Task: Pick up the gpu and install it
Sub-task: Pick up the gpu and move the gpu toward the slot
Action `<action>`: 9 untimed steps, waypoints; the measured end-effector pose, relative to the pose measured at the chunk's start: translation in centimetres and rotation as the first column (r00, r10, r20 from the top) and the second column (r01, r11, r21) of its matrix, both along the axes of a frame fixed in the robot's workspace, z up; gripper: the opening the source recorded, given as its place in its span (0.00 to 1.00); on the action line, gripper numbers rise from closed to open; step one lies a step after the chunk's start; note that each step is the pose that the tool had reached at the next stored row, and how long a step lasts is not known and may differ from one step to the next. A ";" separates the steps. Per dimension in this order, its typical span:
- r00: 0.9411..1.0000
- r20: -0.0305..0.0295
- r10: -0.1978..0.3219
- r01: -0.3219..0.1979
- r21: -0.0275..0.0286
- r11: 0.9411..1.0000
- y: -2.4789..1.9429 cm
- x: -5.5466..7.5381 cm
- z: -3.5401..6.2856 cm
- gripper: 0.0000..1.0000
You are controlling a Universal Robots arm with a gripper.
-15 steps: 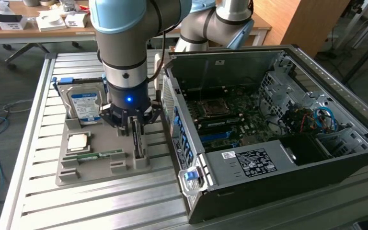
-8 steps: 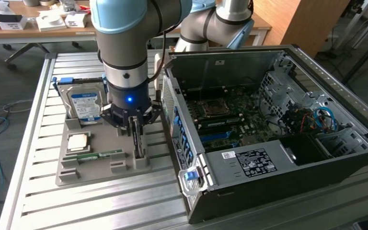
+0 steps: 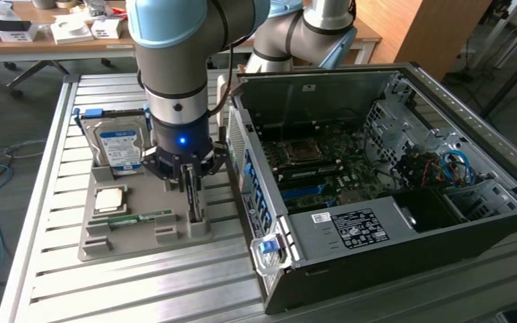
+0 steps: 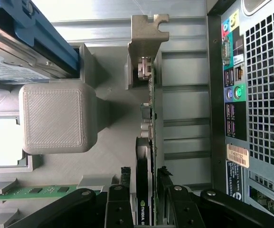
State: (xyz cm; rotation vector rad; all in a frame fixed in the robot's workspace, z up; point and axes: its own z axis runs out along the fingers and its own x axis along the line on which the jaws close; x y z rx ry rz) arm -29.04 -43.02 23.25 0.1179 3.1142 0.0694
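The gpu (image 3: 194, 202) stands on edge in a slot of the grey holder tray (image 3: 132, 245), just beside the open computer case (image 3: 402, 222). My gripper (image 3: 191, 178) has come straight down over it. In the wrist view the thin dark card, the gpu (image 4: 146, 152), runs between my two black fingers (image 4: 122, 199), which stand on either side of it without gripping it; its metal bracket (image 4: 148, 28) is at the far end. My gripper (image 4: 145, 202) is part open around the card, which still sits in the holder.
On the same tray are a silver blue-labelled hard drive (image 3: 119, 145), a CPU (image 3: 110, 198) and a green RAM stick (image 3: 142, 217). The case's rear port panel (image 4: 236, 95) is close beside the card. The motherboard (image 3: 322, 168) lies exposed inside the case.
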 end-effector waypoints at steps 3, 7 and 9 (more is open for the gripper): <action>1.000 0.000 0.000 0.000 0.000 1.000 0.00 0.0 -0.02 0.36; 1.000 0.000 0.000 0.000 0.000 1.000 -0.01 0.0 -0.10 0.36; 1.000 0.000 0.000 0.000 0.000 1.000 0.00 0.0 -0.10 0.36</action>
